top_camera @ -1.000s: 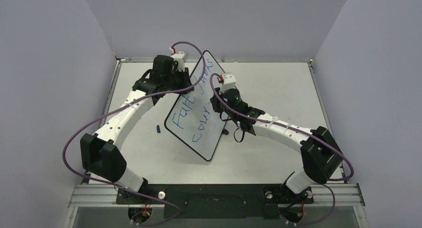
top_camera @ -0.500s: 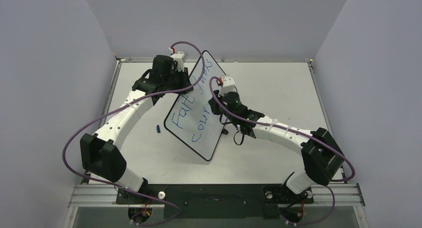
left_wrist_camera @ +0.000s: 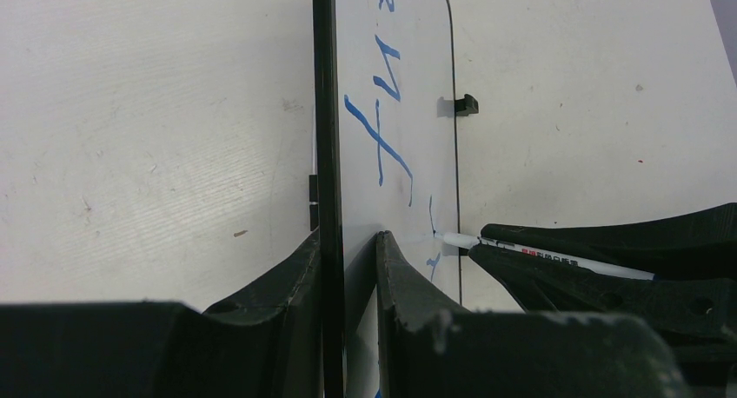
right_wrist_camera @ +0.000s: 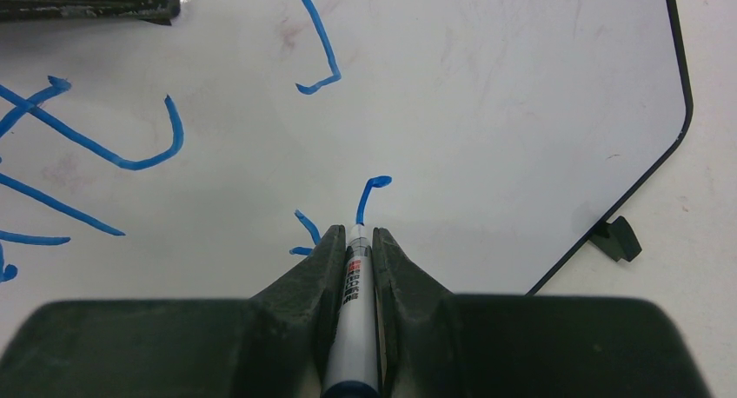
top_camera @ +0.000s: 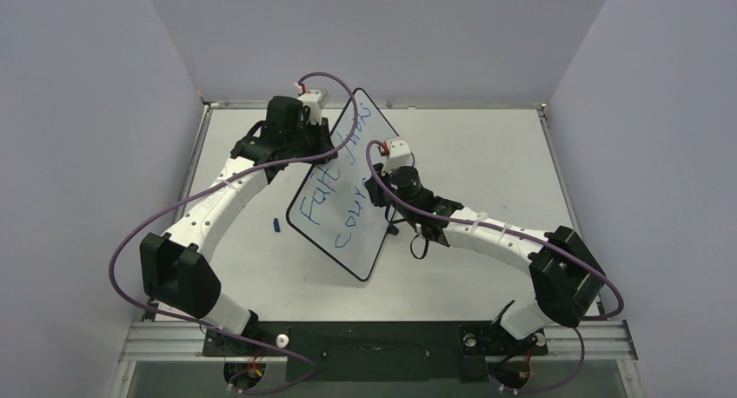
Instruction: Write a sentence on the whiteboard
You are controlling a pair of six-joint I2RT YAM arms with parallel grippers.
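The whiteboard point(top_camera: 352, 252) stands tilted at the middle of the table, and my left gripper point(top_camera: 328, 151) is shut on its left upper edge. In the left wrist view the jaws clamp the black frame point(left_wrist_camera: 324, 111) from both sides. The sentence point(top_camera: 323, 200) runs in blue across two lines. My right gripper point(top_camera: 377, 195) is shut on a white marker point(right_wrist_camera: 355, 315), whose tip touches the board at a fresh blue stroke point(right_wrist_camera: 372, 186). That marker point(left_wrist_camera: 543, 258) also shows in the left wrist view, meeting the board surface point(left_wrist_camera: 408, 59).
A small blue marker cap point(top_camera: 276, 225) lies on the table point(top_camera: 487, 146) left of the board. A black tab point(right_wrist_camera: 619, 239) sticks out from the board's rim, and another tab point(left_wrist_camera: 466, 104) shows in the left wrist view. Walls close in on three sides.
My right gripper has slid a little toward the near side along the board with the marker, and the lower line of writing has grown. The left arm has held still.
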